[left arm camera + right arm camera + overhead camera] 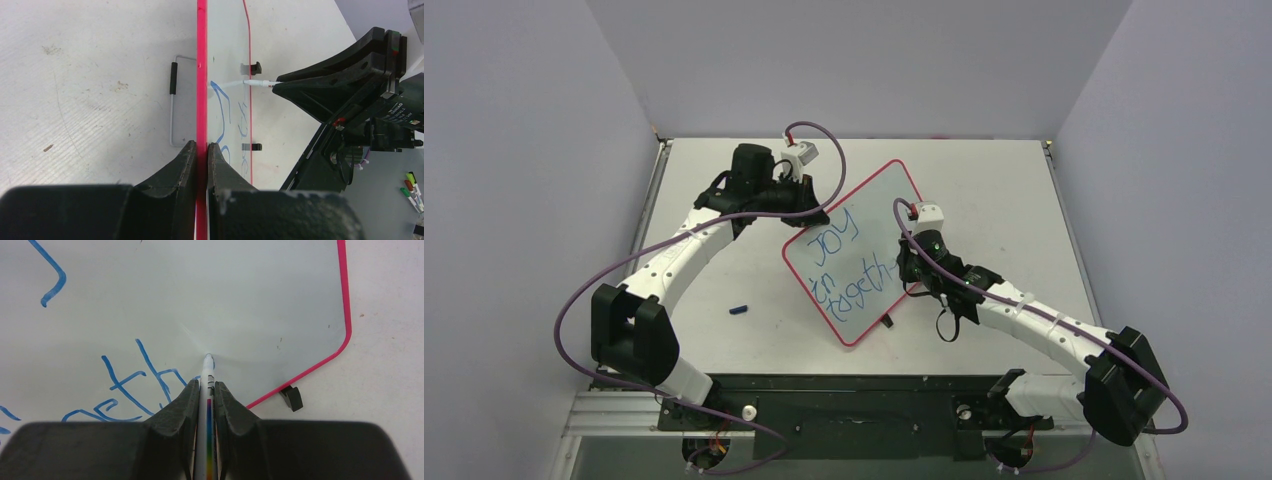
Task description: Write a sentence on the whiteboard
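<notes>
The whiteboard (pixel 879 200), white with a pink frame, stands tilted at the table's middle and bears blue writing "JOY in togeth". My left gripper (pixel 807 212) is shut on its top frame edge, which shows between the pads in the left wrist view (pixel 201 75). My right gripper (pixel 914 272) is shut on a white marker (pixel 208 371) with a rainbow stripe. The marker's tip touches the board (pixel 225 290) just right of the "h". The left wrist view also shows the marker (pixel 255 83) held by the right gripper (pixel 345 85).
A small blue marker cap (pixel 739 309) lies on the table left of the board. A black foot (pixel 291 396) sits at the board's lower edge. A wire stand (pixel 173 100) lies behind the board. Spare markers (pixel 412 192) lie off past the table's front edge.
</notes>
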